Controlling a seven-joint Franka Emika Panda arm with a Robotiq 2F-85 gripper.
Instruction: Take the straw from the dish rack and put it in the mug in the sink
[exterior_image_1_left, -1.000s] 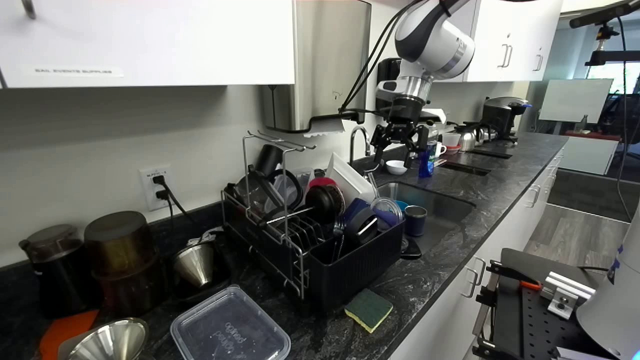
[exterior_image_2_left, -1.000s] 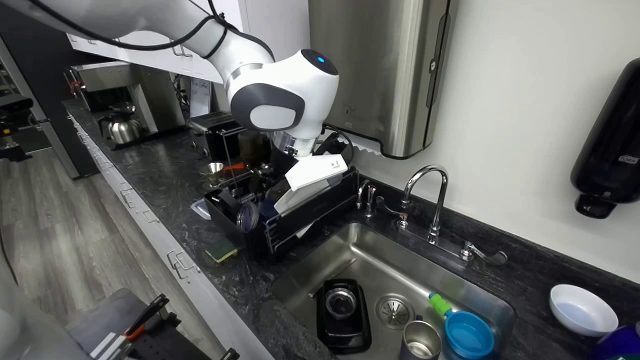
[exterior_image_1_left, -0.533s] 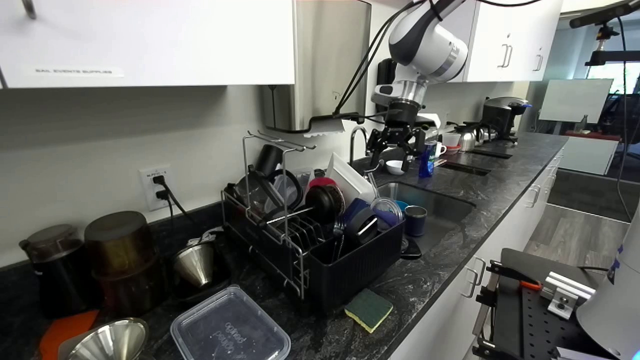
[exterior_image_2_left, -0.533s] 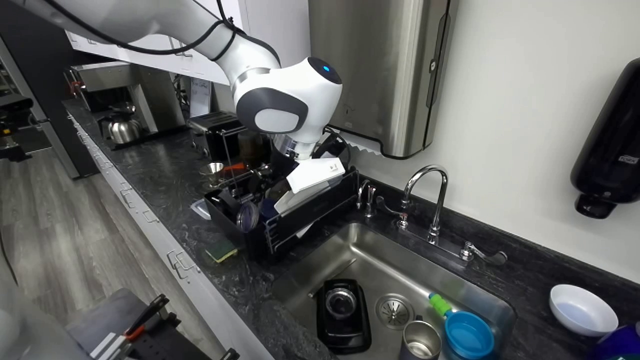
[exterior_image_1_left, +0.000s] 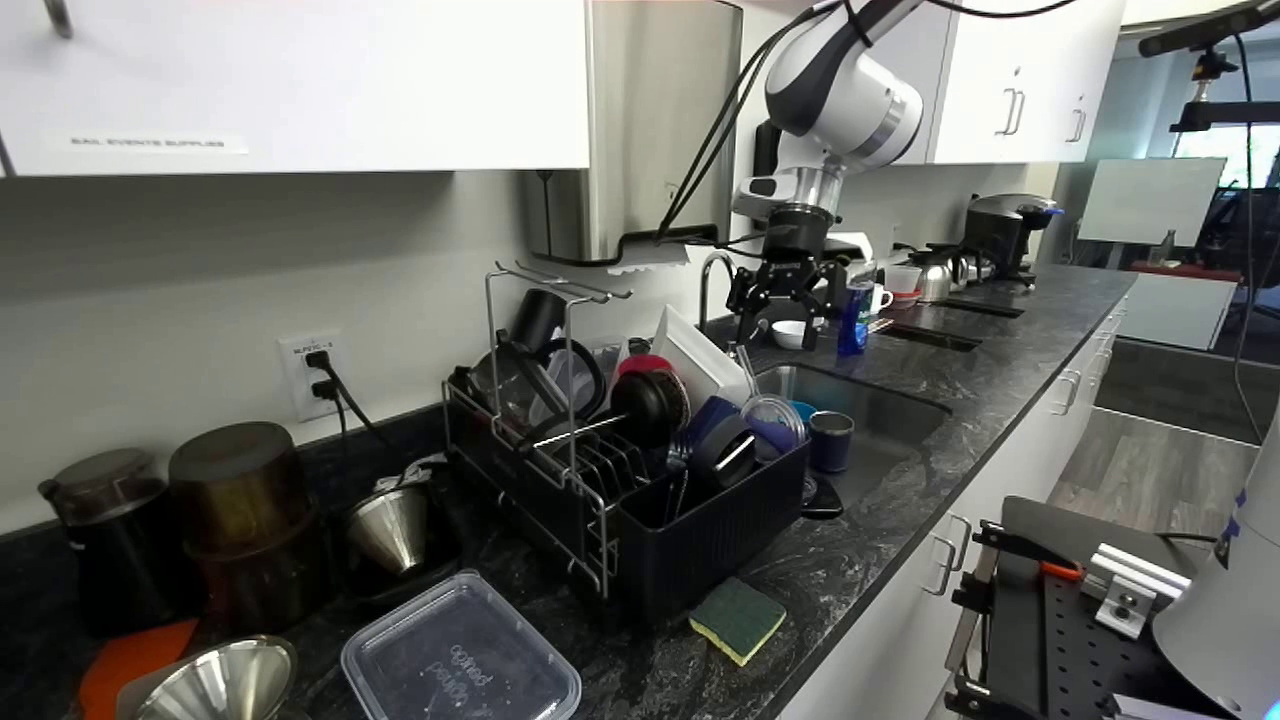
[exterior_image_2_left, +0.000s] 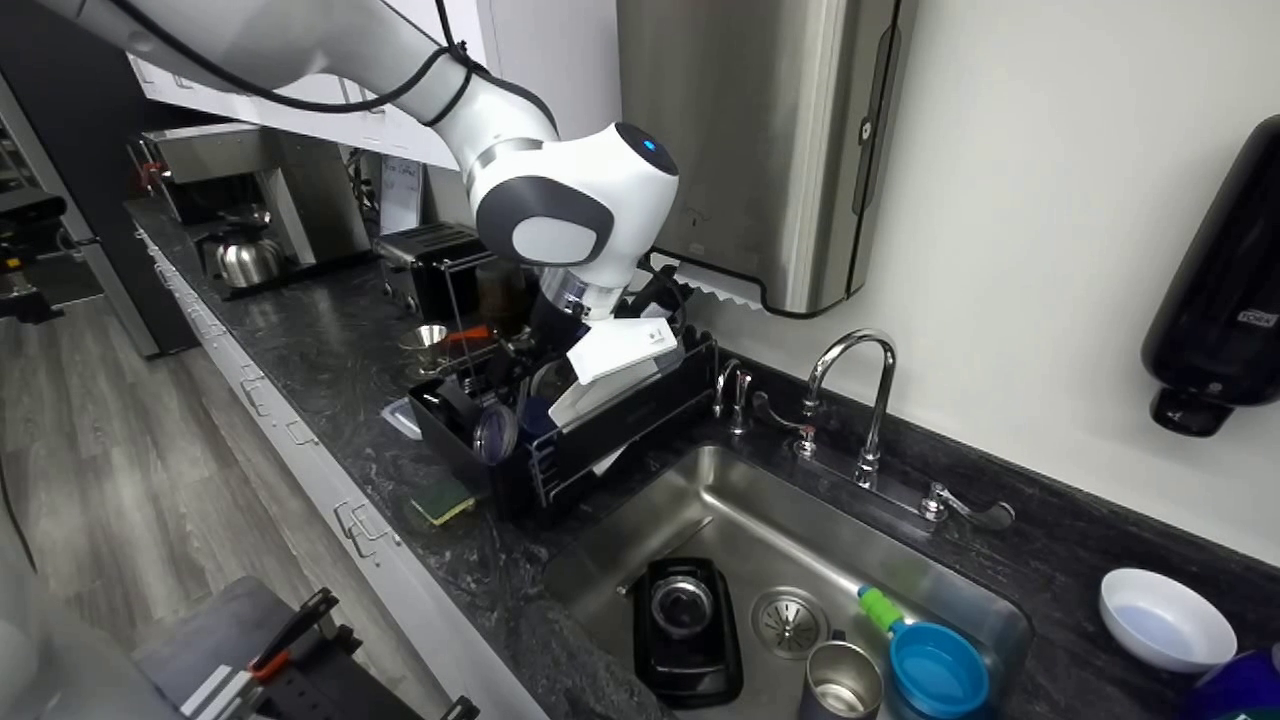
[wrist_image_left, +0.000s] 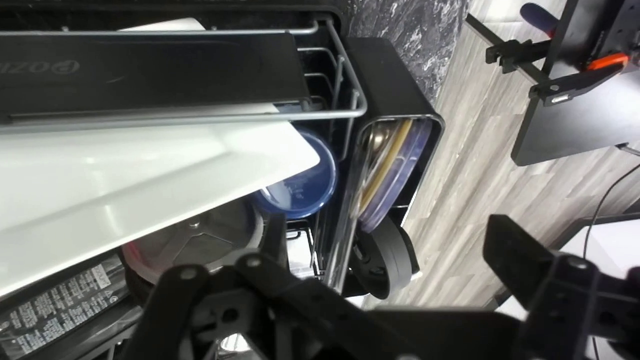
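Note:
A clear straw (wrist_image_left: 345, 235) leans up out of the dish rack's front caddy in the wrist view. What looks like its upper end (exterior_image_1_left: 745, 370) shows in an exterior view. The black dish rack (exterior_image_1_left: 715, 545) is full of dishes; it also shows in an exterior view (exterior_image_2_left: 640, 425). The dark mug (exterior_image_2_left: 842, 680) stands upright in the sink (exterior_image_2_left: 760, 515); its blue outside (exterior_image_1_left: 830, 440) shows beyond the rack. My gripper (exterior_image_1_left: 780, 328) is open and empty above the rack's sink-side end. In the wrist view the straw lies between the open fingers (wrist_image_left: 387, 240), nearer one finger, apparently below them.
A white tray (wrist_image_left: 150, 175) leans in the rack close to the gripper. A purple-rimmed lid (wrist_image_left: 395, 175) and a black round part (wrist_image_left: 382, 260) sit beside the straw. The faucet (exterior_image_2_left: 880, 390) rises behind the sink. A blue cup (exterior_image_2_left: 938, 668) stands by the mug.
The arm has come down slightly and moved toward the rack, leftward in an exterior view. The gripper stays open. The straw and mug have not moved.

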